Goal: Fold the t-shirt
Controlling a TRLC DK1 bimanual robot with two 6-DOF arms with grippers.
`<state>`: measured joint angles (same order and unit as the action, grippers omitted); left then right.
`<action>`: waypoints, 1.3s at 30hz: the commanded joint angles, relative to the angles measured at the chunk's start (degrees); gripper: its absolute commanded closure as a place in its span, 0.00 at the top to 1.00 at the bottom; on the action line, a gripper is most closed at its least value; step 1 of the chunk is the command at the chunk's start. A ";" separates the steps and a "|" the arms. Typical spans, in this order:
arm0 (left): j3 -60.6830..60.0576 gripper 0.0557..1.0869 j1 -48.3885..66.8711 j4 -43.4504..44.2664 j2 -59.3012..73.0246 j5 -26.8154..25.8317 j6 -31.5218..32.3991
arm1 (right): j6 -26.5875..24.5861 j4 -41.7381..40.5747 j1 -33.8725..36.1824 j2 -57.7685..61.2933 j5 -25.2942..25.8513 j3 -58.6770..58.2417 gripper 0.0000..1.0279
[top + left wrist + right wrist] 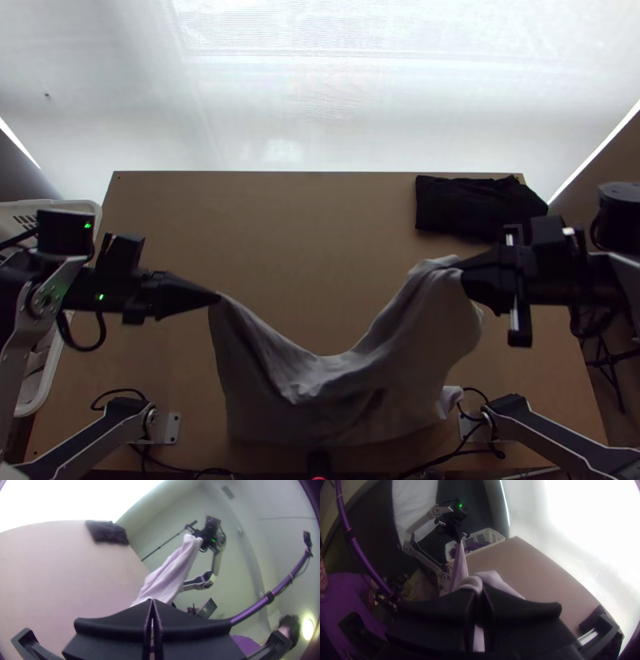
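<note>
Left gripper [218, 298]: clenched, fingertips pinching an upper corner of the light t-shirt [336, 404], left of table middle. Right gripper [464, 270]: clenched too, bunched shirt fabric between its fingers, right of middle. Shirt is strung between the two, sagging in a V, lower part down at the near side of the table [304, 224]; not folded. A small bit of it sticks out near right, by the right arm's base. Dark cloth [472, 208] in a pile, far right corner. White basket [98, 210] just beside the table's left edge.

Black cloth [472, 206], white basket [74, 206], wooden table [320, 248]
</note>
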<state>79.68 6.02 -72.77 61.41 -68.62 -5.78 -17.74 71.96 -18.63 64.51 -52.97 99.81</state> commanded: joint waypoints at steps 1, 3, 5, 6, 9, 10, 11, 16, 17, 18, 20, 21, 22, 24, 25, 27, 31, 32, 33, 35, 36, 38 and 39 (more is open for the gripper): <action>1.53 0.04 -15.78 -1.85 25.87 2.97 -17.69 | -2.92 -3.67 7.56 13.01 0.32 -4.80 0.03; 5.49 0.04 -19.73 -1.67 33.95 3.58 -20.06 | -4.85 -3.67 9.84 16.44 0.32 -5.77 0.03; 9.00 0.04 -21.67 -0.26 39.84 7.62 -20.76 | -6.61 -3.76 12.04 19.78 0.32 -6.65 0.03; 10.14 0.04 -22.81 0.53 42.30 8.06 -20.85 | -6.87 -4.02 12.83 21.71 0.41 -7.09 0.03; 11.81 0.04 -24.48 2.46 46.43 9.65 -20.76 | -8.02 -4.82 13.97 27.42 2.78 -7.79 0.03; 11.73 0.04 -24.92 3.25 46.96 10.00 -20.76 | -8.45 -5.43 14.50 29.27 3.93 -7.79 0.03; 11.73 0.04 -25.09 3.95 47.49 10.52 -20.76 | -8.37 -6.75 14.59 31.03 4.89 -7.79 0.03; 11.29 0.04 -25.18 6.33 49.07 12.19 -20.50 | -8.28 -11.76 13.18 39.38 9.46 -5.85 0.03; 11.29 0.04 -25.18 6.94 49.25 12.28 -20.32 | -8.37 -12.29 12.83 40.96 10.87 -4.98 0.03; 11.29 0.04 -25.18 8.00 49.42 12.55 -19.88 | -8.37 -13.25 12.48 42.80 12.01 -4.10 0.03; 11.81 0.04 -25.18 9.93 50.04 13.78 -18.74 | -8.45 -13.52 12.22 46.41 12.89 -0.67 0.03; 12.34 0.04 -25.09 10.72 50.39 14.30 -18.48 | -8.45 -13.78 12.22 47.99 14.03 1.35 0.03; 13.05 0.04 -25.09 11.16 50.74 14.74 -17.86 | -8.37 -13.78 12.30 49.48 14.47 3.81 0.03; 15.24 0.04 -25.18 11.25 51.62 14.74 -16.89 | -8.19 -13.78 12.57 51.86 15.35 8.65 0.03; 16.12 0.04 -25.09 11.43 51.97 14.83 -16.54 | -7.84 -13.78 12.83 53.09 15.53 11.02 0.03; 18.32 0.04 -24.74 12.13 53.03 15.18 -15.31 | -7.05 -13.78 13.36 55.46 15.88 15.15 0.03; 24.56 0.04 -22.72 12.92 56.19 17.91 -12.41 | -6.08 -13.69 13.89 58.54 17.29 20.78 0.03; 26.49 0.04 -22.11 12.92 57.16 18.70 -11.53 | -6.08 -13.69 14.06 58.98 17.64 22.01 0.03; 28.60 0.04 -21.67 12.92 58.21 19.31 -10.57 | -5.99 -13.69 14.24 59.59 17.90 23.41 0.03; 33.52 0.04 -21.14 13.09 60.67 20.02 -8.72 | -5.64 -13.34 14.68 61.44 18.78 27.28 0.03; 36.51 0.04 -21.14 13.18 62.34 20.19 -7.67 | -5.55 -13.17 14.94 62.23 19.22 29.48 0.03; 42.93 0.04 -21.14 13.09 65.42 20.54 -5.47 | -4.68 -13.25 15.47 63.81 19.92 33.34 0.03; 46.27 0.04 -21.23 13.09 67.09 20.98 -4.24 | -4.59 -13.43 15.47 64.16 20.63 34.49 0.03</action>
<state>110.02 -16.10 -60.25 120.46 -49.84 -15.86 -23.66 58.54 -4.25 123.59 -35.09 123.37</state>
